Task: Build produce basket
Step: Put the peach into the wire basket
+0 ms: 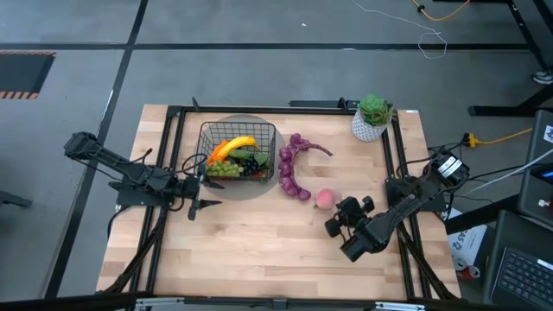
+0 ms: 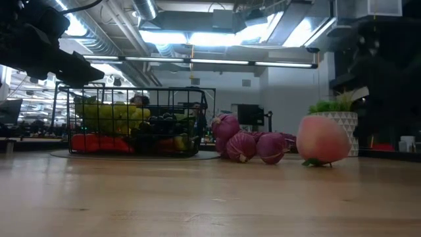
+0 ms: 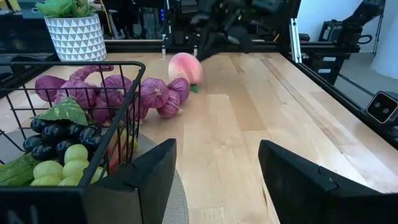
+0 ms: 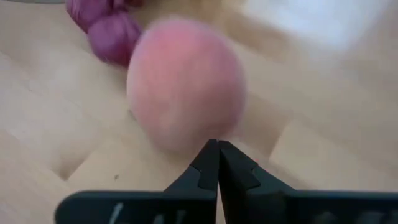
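Wooden table (image 1: 259, 250), peach (image 4: 185, 84) blurred behind pressed-together right pincer (image 4: 217, 163), left pincer (image 3: 214, 180) spread

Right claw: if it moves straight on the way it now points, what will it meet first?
Most likely the pink peach, right ahead of the shut right claw; the gap between them is hard to judge.

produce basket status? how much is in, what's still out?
Done: black wire-mesh basket holds yellow banana, green grapes, dark grapes. In hand: nothing; shut right gripper sits at pink peach; open left gripper beside basket. Left: peach, purple bulb string.
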